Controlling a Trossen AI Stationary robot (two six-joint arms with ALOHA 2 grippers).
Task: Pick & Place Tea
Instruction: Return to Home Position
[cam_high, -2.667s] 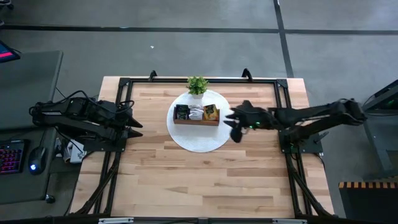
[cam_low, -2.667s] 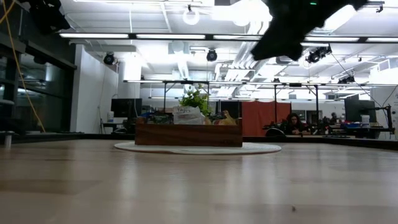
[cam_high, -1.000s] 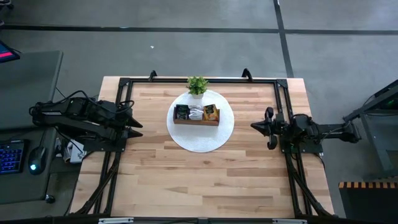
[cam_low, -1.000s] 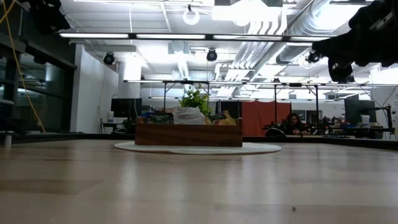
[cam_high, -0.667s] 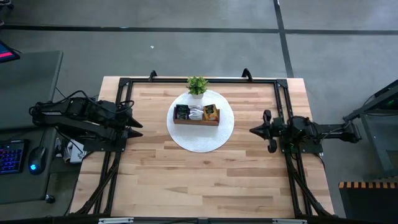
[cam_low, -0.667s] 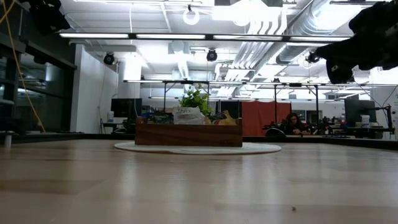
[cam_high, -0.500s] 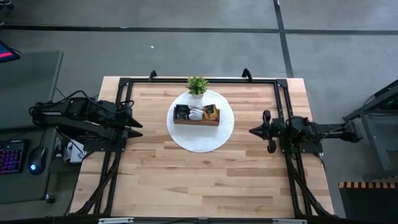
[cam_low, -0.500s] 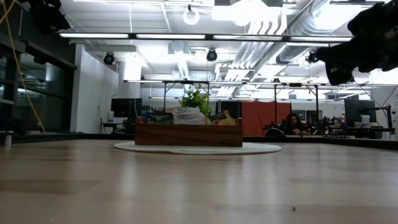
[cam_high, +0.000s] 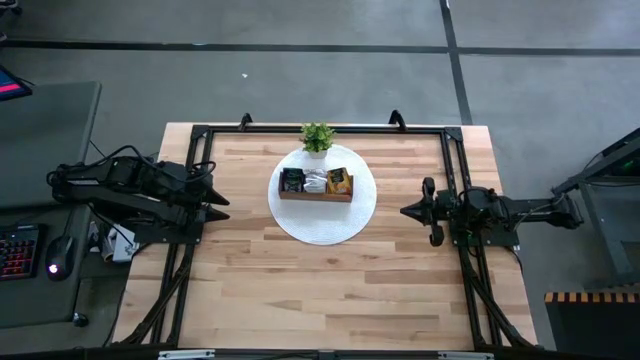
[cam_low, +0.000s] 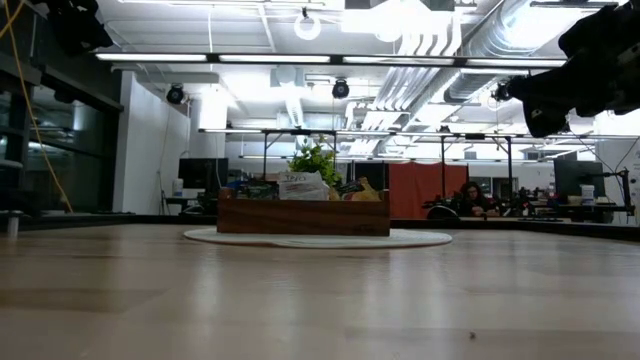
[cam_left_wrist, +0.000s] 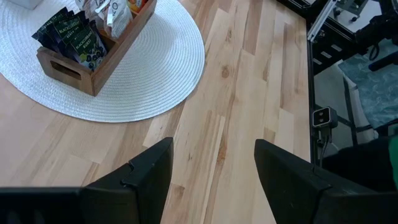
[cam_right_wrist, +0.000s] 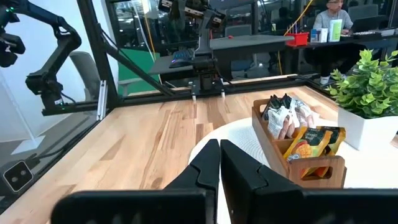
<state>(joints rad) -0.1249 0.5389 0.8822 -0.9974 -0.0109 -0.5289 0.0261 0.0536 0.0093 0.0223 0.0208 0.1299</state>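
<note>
The tea sachets stand upright in a brown wooden tray (cam_high: 316, 187) with three compartments: dark ones (cam_left_wrist: 71, 37) at the left, white ones (cam_high: 316, 179) in the middle, orange ones (cam_right_wrist: 309, 144) at the right. The tray rests on a round white mat (cam_high: 322, 222) at the table's far middle. My left gripper (cam_left_wrist: 214, 162) hangs open at the table's left edge, well short of the mat, with nothing between its fingers. My right gripper (cam_right_wrist: 219, 149) is shut and empty at the table's right edge, pointing level toward the tray.
A small green potted plant (cam_high: 317, 136) stands on the mat's far edge, right behind the tray. A black frame (cam_high: 320, 128) runs along the table's far, left and right sides. Bare wooden tabletop (cam_high: 320, 290) spreads from the mat to the near edge.
My right arm has drawn back from beside the tray's right end to the table's right edge. Over the last second it has only settled there, its gripper tipping slightly toward level. The tray and the sachets have not moved.
</note>
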